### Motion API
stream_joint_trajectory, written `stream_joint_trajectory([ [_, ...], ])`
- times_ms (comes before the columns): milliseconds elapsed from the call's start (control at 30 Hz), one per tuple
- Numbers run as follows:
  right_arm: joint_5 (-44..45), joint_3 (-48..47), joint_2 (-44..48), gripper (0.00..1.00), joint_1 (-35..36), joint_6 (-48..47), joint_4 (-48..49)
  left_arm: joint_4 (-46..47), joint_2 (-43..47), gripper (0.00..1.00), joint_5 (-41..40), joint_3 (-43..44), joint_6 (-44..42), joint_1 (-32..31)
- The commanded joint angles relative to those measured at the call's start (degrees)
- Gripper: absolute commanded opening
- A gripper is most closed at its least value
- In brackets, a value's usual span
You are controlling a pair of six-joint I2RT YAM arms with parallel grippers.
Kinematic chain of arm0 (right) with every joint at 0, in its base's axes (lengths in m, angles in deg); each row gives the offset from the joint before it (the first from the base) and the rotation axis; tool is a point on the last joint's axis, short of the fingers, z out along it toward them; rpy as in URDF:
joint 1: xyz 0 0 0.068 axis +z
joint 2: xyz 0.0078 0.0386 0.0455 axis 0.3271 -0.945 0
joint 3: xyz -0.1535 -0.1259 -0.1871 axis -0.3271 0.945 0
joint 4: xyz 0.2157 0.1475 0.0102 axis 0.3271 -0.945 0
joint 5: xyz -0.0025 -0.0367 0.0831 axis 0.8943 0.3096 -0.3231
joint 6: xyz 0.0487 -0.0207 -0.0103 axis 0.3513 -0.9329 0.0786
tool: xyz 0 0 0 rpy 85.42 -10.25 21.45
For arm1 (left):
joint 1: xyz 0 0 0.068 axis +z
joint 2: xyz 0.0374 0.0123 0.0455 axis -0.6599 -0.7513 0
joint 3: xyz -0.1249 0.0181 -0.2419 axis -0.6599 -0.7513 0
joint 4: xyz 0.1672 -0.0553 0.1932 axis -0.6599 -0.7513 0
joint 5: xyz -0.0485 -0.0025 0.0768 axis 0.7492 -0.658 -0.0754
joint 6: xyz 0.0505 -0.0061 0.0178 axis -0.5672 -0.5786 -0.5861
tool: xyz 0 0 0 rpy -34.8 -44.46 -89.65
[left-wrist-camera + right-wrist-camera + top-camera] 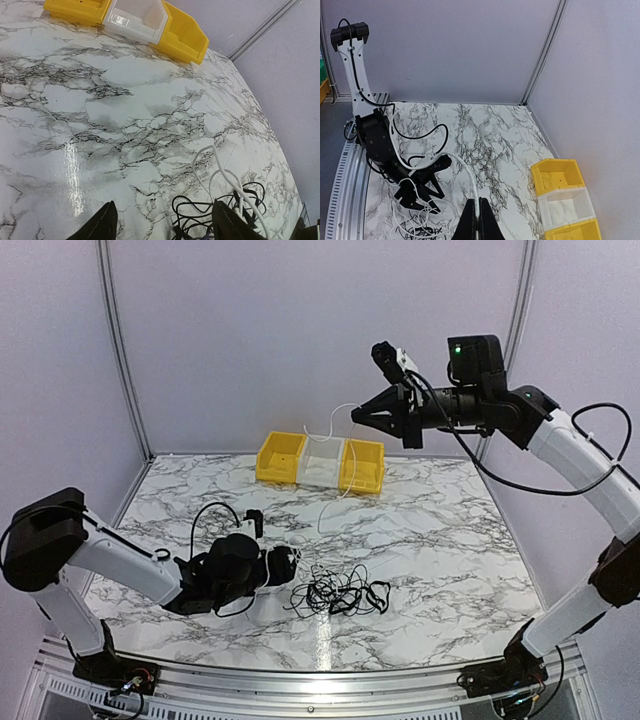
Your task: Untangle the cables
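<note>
The black cables [335, 592] lie in a loose knot on the bench [430, 560], close to its near edge and about midway along it. A white cable [470, 175] runs out of that knot up to the right hand [358, 416]. That hand is clamped on it, high above the bins [320, 462] at the far edge. The left hand [162, 225] sits low just left of the knot, fingers apart with nothing between them.

The step looks like drawing the white cable free. To do it well, the left hand should probably close on the black loops and pin them down. The right hand should then pull slowly, easing off if the whole bundle lifts.
</note>
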Motion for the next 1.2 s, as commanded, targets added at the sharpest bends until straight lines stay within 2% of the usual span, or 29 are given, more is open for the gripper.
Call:
stream_joint_trajectory([
  [0,0.8,0.7,1.6,0.00,-0.2,0.1,3.3,-0.9,5.5,0.69,0.2,-4.8,-6.8,-0.5],
  [100,0.5,1.3,1.0,0.00,-0.2,0.3,3.7,-1.1,8.0,0.69,1.1,-6.3,-10.9,-0.8],
  [167,0.8,1.4,0.5,0.00,-0.2,0.4,3.9,-2.5,9.3,0.69,-1.3,-6.3,-13.3,-1.0],
  [267,3.6,1.1,0.1,0.00,-0.2,0.9,4.5,-17.5,8.8,0.69,-11.1,0.2,-14.2,-1.0],
  [367,5.5,0.1,0.1,0.00,-1.1,1.4,5.4,-32.9,4.2,0.69,-18.0,9.7,-17.4,-1.6],
  [567,6.1,-2.6,0.8,0.00,-5.1,2.1,5.2,-50.9,-5.0,0.73,-32.2,21.6,-26.2,-2.2],
  [733,7.5,-4.9,2.9,0.00,-9.5,2.4,5.1,-51.2,-3.9,0.76,-31.3,17.8,-25.3,-2.2],
  [833,4.2,-0.8,2.3,0.00,-9.2,2.3,5.4,-49.0,-2.8,0.78,-25.8,17.0,-24.5,-2.2],
  [900,3.1,2.5,1.4,0.00,-8.3,2.0,5.5,-43.5,-1.1,0.79,-19.7,15.5,-26.2,-2.2],
  [967,3.0,4.9,0.7,0.00,-7.4,0.9,5.2,-43.4,-0.2,0.78,-22.0,15.9,-25.8,-2.2],
  [1033,2.5,7.0,0.5,0.00,-7.0,0.2,5.5,-44.5,-0.3,0.77,-25.3,17.0,-28.6,-2.9],
  [1100,2.1,9.1,0.4,0.00,-6.8,0.4,6.1,-46.8,-2.3,0.78,-24.7,19.4,-33.7,-3.1],
  [1167,2.4,9.8,0.2,0.00,-6.9,0.4,6.4,-48.6,-2.9,0.77,-16.8,20.9,-36.3,-3.1],
])
